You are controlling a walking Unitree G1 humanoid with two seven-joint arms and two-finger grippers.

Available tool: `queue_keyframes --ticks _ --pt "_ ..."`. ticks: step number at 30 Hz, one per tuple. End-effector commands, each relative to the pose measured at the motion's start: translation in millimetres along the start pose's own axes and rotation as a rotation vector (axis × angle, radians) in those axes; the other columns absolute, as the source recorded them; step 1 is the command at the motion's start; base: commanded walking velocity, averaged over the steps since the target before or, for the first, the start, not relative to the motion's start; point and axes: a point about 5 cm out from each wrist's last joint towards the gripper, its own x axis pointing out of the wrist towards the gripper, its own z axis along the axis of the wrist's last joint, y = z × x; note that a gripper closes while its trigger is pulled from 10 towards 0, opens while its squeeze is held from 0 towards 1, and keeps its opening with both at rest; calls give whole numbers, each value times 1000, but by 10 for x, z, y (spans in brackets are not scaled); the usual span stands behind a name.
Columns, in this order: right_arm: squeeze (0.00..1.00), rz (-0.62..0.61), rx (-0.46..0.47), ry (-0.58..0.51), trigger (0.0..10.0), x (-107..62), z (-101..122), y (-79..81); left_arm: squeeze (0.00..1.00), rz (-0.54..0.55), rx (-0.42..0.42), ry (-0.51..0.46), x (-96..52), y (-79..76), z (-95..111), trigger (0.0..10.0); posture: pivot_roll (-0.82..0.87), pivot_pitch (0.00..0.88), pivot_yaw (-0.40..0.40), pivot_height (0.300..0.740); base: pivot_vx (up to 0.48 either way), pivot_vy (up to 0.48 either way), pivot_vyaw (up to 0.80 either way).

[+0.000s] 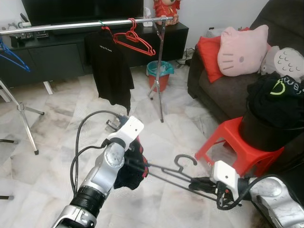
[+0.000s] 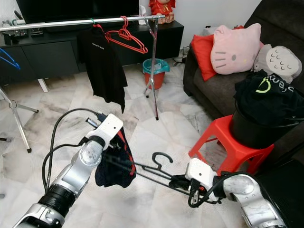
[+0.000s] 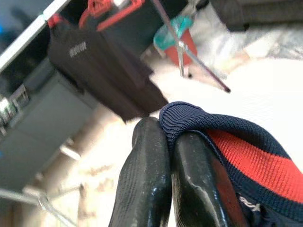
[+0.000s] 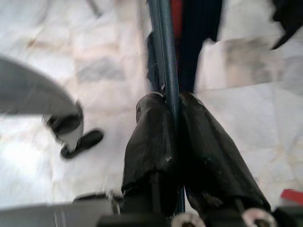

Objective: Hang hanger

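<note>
Low over the marble floor, my right gripper [image 1: 197, 183] is shut on the bar of a dark hanger [image 1: 176, 172]; its fingers [image 4: 151, 137] pinch the thin rod. The hanger's hook [image 1: 186, 158] points up. My left gripper [image 3: 163, 135] is shut on the ribbed edge of a navy and red garment [image 1: 130, 168], which hangs bunched at the hanger's far end. Further back, a silver clothes rail [image 1: 71, 24] carries a black shirt [image 1: 111, 71] and red hangers [image 1: 135, 40].
A red stool [image 1: 228, 137] bearing a black bin of clothes [image 1: 270, 118] stands to my right, before a dark sofa [image 1: 213, 90] with cushions. The rail's upright pole [image 1: 159, 71] and a teal-rimmed bucket [image 1: 159, 73] stand ahead. A blue hanger [image 1: 12, 54] hangs at the far left.
</note>
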Motion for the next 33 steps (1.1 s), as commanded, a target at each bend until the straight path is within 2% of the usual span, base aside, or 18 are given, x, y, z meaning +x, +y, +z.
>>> queue_keyframes --ticks 1,2,3,4,6,7,13,15,17,18,19,22,27,28,30,31,32,33 --pt "0 -29 23 -5 4118 -114 5 -3 0 31 -26 28 -6 100 -99 6196 -51 0 -1 740 0 0 0" --pt "0 -29 23 -5 4118 -114 5 -3 0 31 -26 28 -6 100 -99 6196 -51 0 -1 740 0 0 0" --pt "0 -11 32 30 4706 -151 -56 53 0 48 -37 54 -17 153 -177 9294 -57 0 11 740 0 0 0" --pt "0 -2 35 60 8039 -183 -106 89 0 59 -45 73 -28 191 -234 10000 -59 0 14 740 0 0 0" --pt "0 3 40 100 8039 -226 -176 138 0 75 -56 100 -48 254 -322 10000 -64 0 23 740 0 0 0" --pt "0 6 52 126 10000 -251 -220 159 0 82 -56 113 -59 286 -367 10000 -66 0 28 740 0 0 0" --pt "0 78 67 256 10000 -340 -406 336 0 110 -49 149 -81 444 -514 10000 -70 0 47 740 0 0 0" --pt "0 -18 41 257 10000 -337 -406 225 0 122 -49 149 -69 485 -510 10000 -67 0 53 740 0 0 0" --pt "0 -373 -16 191 10000 -331 -333 -167 0 128 -96 140 -62 520 -515 10000 -66 0 61 740 0 0 0" --pt "0 -373 -16 191 10000 -331 -333 -167 0 128 -96 140 -62 520 -515 10000 -66 0 61 740 0 0 0" --pt "0 -534 6 133 10000 -326 -291 -314 0 119 -147 133 -70 512 -532 10000 -63 0 64 740 0 0 0" --pt "0 -844 85 -22 10000 -298 -202 -508 0 92 -308 81 -104 481 -544 10000 -56 0 66 740 0 0 0" --pt "0 -1049 258 -183 10000 -166 -175 -509 0 66 -496 43 -145 450 -542 10000 -46 0 66 740 0 0 0" --pt "0 -1076 300 -255 10000 -56 -110 -461 0 85 -595 24 -163 457 -546 10000 -42 0 60 740 0 0 0" --pt "0 -1094 317 -295 10000 16 -62 -430 0 111 -677 4 -175 476 -538 10000 -40 0 55 740 0 0 0" --pt "0 -1094 317 -295 10000 16 -62 -430 0 111 -677 4 -175 476 -538 10000 -40 0 55 740 0 0 0" --pt "0 -1153 365 -345 10000 66 -32 -422 0 142 -758 -36 -194 507 -518 10000 -41 0 44 740 0 0 0" --pt "0 -1153 365 -345 10000 66 -32 -422 0 142 -758 -36 -194 507 -518 10000 -41 0 44 740 0 0 0"
